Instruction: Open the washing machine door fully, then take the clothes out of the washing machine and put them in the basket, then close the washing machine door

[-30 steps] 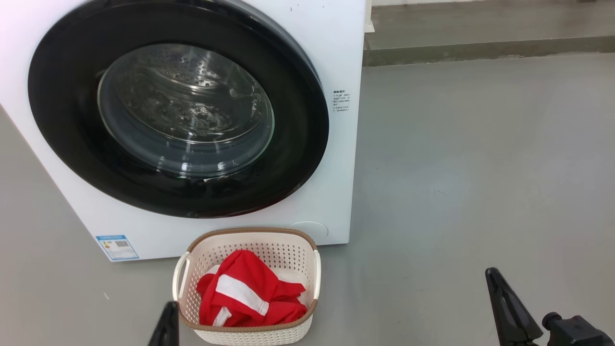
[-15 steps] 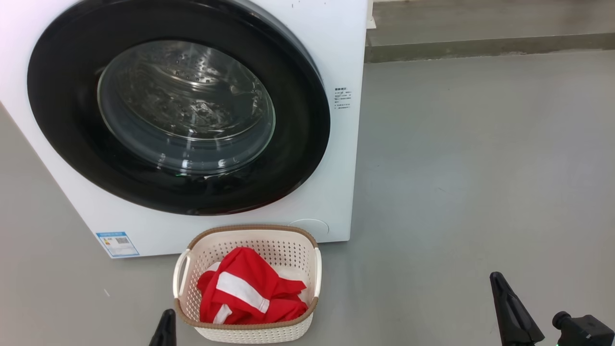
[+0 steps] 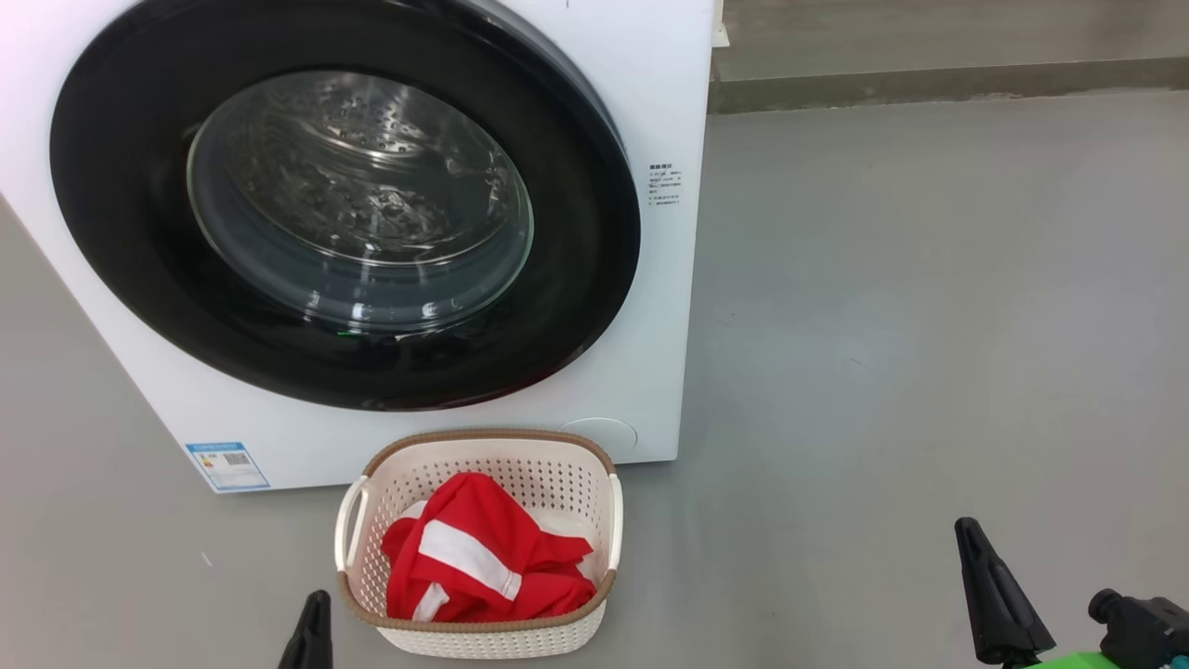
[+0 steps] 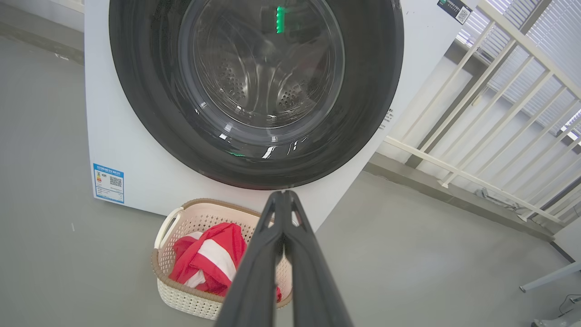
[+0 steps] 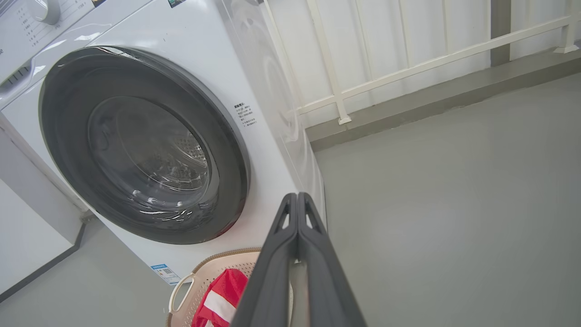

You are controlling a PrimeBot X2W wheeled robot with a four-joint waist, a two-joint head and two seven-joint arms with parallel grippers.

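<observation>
The white washing machine (image 3: 650, 307) fills the upper left of the head view, and its black-rimmed door (image 3: 576, 223) lies flush against the front, with the bare steel drum behind the glass. On the floor before it stands the cream basket (image 3: 492, 641) with the red, white-striped clothes (image 3: 483, 557) inside. My left gripper (image 3: 311, 632) sits low beside the basket's left corner, shut and holding nothing, as the touching fingers (image 4: 283, 200) show. My right gripper (image 3: 975, 557) hangs over bare floor at the lower right, shut and holding nothing (image 5: 297, 200).
Grey floor (image 3: 929, 325) stretches to the right of the machine. A low kerb (image 3: 929, 88) runs along the back, with a white railing (image 4: 476, 150) above it. A pale cabinet side (image 5: 27, 190) stands beside the machine's far side.
The whole head picture has drifted slightly, so the camera moved. Both grippers have sunk a little toward the bottom edge. Door, basket and clothes have not shifted relative to each other.
</observation>
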